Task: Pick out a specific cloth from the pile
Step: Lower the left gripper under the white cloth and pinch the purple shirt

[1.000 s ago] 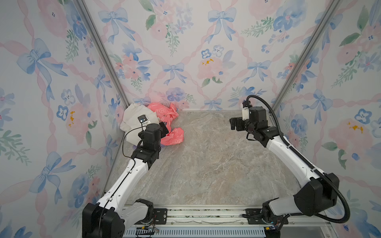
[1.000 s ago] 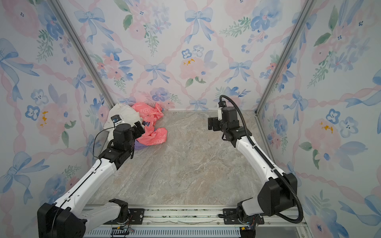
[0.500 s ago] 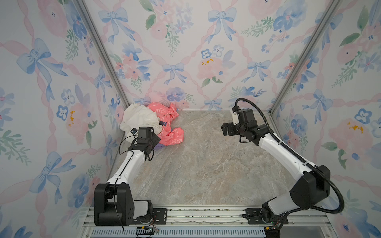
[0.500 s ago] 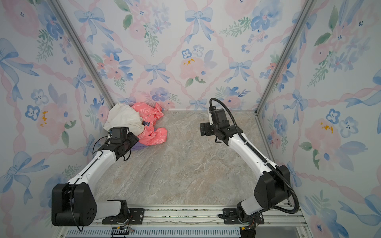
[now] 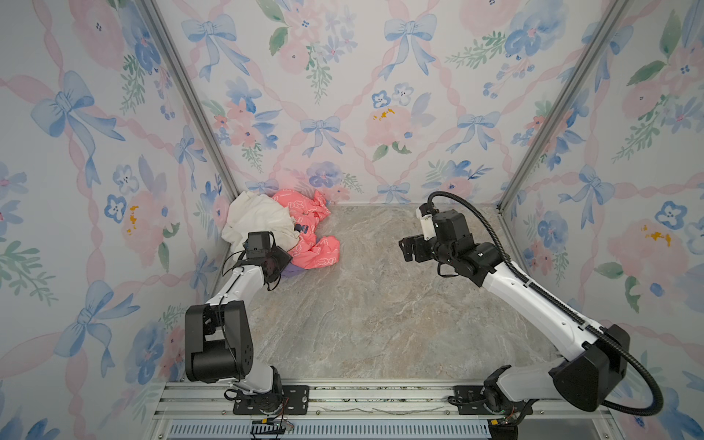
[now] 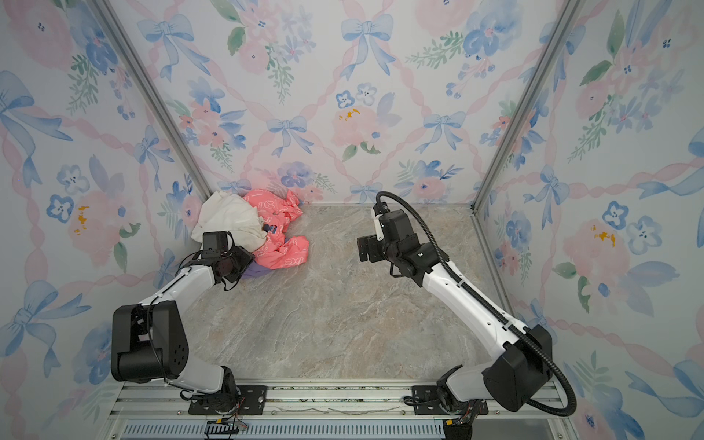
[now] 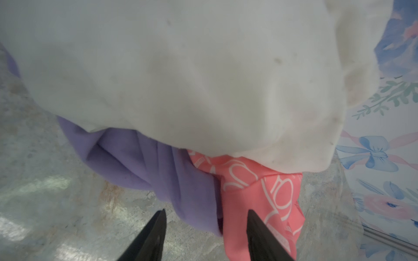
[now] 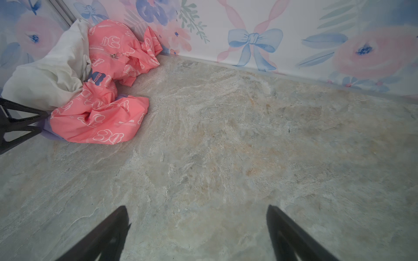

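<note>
The pile sits in the back left corner: a cream cloth [image 5: 259,223] on top, a coral-pink printed cloth [image 5: 316,251] to its right, and the lavender cloth [image 5: 294,271] showing only as a small fold under their front edge. In the left wrist view the lavender cloth [image 7: 158,171] hangs out from beneath the cream cloth [image 7: 203,79]. My left gripper [image 7: 205,211] is low at that fold, open, with the lavender tip and the coral cloth's [image 7: 260,187] edge between its fingers. My right gripper [image 8: 196,209] is wide open over bare floor, well right of the pile.
The marble-look floor [image 5: 373,304] is walled by floral panels at the back and on both sides. The pile presses into the left wall [image 5: 213,213]. The left arm's finger frame [image 8: 13,122] shows beside the coral cloth [image 8: 101,117] in the right wrist view.
My left gripper has dropped down to the pile's front edge and its jaws have narrowed around the lavender fold. The right arm has swung lower and slightly toward the middle.
</note>
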Controlling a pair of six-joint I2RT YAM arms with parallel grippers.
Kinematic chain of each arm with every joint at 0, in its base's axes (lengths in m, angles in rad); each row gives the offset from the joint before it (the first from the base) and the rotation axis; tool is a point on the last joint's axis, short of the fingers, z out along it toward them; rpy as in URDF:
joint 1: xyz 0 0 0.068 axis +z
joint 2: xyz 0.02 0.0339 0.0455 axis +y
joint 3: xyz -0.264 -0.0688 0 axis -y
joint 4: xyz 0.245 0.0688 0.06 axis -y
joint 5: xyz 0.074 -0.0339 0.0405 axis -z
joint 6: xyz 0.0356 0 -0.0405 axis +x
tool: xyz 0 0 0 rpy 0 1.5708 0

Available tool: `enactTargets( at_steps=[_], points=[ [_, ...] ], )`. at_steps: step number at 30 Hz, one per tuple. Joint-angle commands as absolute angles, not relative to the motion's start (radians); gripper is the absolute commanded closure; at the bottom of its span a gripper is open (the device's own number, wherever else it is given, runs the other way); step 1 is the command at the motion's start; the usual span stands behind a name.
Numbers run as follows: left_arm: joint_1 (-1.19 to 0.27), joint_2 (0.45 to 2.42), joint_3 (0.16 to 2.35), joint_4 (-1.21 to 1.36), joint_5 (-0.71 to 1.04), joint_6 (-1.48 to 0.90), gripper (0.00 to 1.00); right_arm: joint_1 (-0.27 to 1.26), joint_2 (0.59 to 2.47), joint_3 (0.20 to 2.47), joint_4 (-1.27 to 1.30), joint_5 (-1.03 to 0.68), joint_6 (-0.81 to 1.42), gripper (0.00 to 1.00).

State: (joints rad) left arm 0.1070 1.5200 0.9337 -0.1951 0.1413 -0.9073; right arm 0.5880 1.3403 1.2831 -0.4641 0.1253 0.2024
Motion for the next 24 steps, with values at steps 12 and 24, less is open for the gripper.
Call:
enactTargets(
  at_steps=[12,24],
  points=[
    [0.078,1.54,0.873,-0.147,0.139,-0.958,0.63,0.571,1.087,1.164,-0.507,0.115,0.186,0.03],
    [0.147,1.324,0.735,-0.137,0.05,-1.042,0.58,0.539,1.086,1.16,-0.528,0.016,0.197,0.03]
  ],
)
